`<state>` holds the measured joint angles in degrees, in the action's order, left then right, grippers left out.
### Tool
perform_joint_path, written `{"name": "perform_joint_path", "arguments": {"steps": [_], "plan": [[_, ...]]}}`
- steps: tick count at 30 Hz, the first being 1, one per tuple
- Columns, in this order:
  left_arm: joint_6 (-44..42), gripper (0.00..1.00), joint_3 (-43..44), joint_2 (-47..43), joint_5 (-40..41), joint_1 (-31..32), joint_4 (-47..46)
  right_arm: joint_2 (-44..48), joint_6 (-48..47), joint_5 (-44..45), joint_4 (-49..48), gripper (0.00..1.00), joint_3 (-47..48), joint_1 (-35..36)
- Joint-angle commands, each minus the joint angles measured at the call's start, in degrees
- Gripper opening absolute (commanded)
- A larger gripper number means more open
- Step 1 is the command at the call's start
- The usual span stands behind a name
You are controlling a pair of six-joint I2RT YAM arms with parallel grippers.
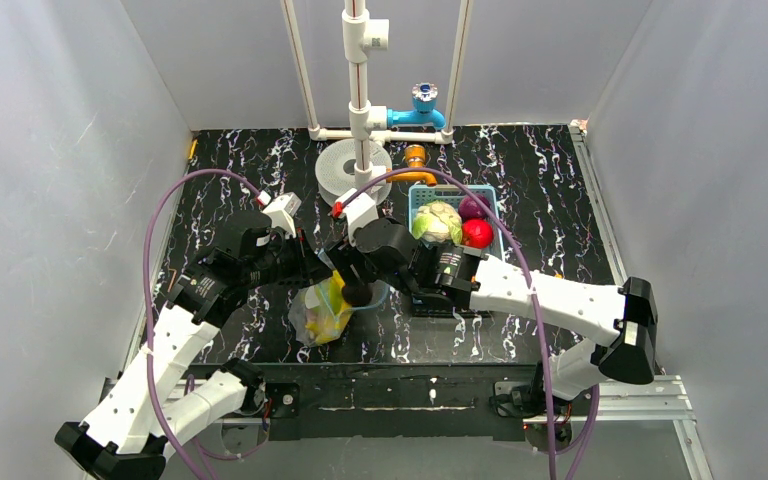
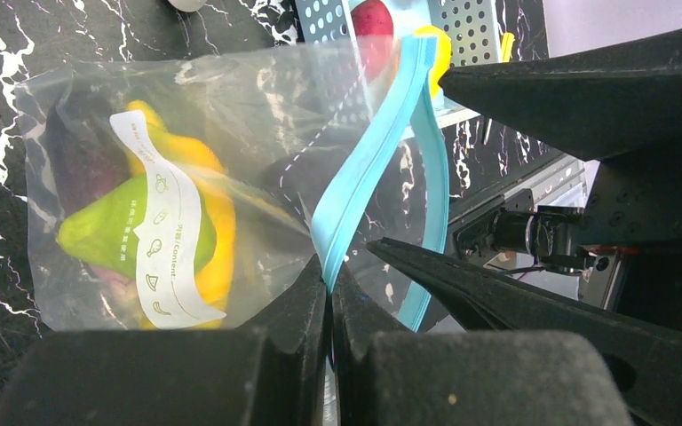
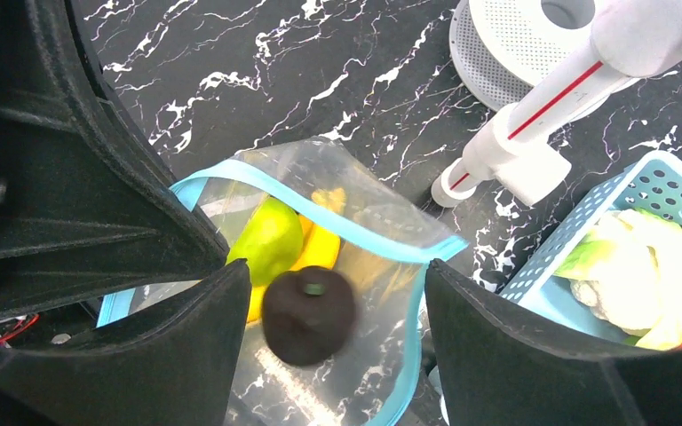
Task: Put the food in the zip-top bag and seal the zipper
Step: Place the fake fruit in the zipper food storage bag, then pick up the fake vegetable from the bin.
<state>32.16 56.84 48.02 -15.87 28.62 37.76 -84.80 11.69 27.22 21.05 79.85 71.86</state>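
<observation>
The clear zip-top bag (image 2: 231,106) hangs over the black marbled table with a green fruit (image 2: 89,235) and yellow bananas (image 2: 218,231) inside. My left gripper (image 2: 330,293) is shut on the blue zipper (image 2: 364,177), pinching one lip of the mouth. The bag's mouth (image 3: 364,235) stands open under my right gripper (image 3: 337,266), which is open. A dark maroon food piece (image 3: 309,318) with a small green stub appears blurred between the right fingers, touching neither. From above, both grippers meet over the bag (image 1: 322,315).
A light-blue basket (image 1: 430,192) behind the right gripper holds a pale cabbage (image 1: 437,221), a red apple (image 1: 477,233) and a purple piece (image 1: 474,207). A white pipe stand (image 1: 360,120) on a round white base, a blue tap (image 1: 422,100) and an orange tap (image 1: 416,157) stand at the back.
</observation>
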Motion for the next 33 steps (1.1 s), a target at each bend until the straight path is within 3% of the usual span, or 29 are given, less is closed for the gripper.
{"name": "perform_joint_path", "arguments": {"steps": [1,18,29,33], "plan": [[-0.1,0.00,-0.4,-1.2,-0.4,0.1,0.1,0.2,-1.2,2.1,-0.6,0.79,3.0,0.9],[0.3,0.00,-1.0,-1.0,-0.8,0.1,-0.3,3.7,-0.7,5.8,-2.4,0.79,0.2,1.0],[0.4,0.00,-1.0,-0.9,-1.1,0.1,-0.5,15.4,1.4,16.1,-11.2,0.84,-10.2,0.4],[0.6,0.00,-1.3,-0.7,-1.4,0.1,-0.9,19.8,6.5,17.8,-11.0,0.87,-14.1,-3.0]]}}
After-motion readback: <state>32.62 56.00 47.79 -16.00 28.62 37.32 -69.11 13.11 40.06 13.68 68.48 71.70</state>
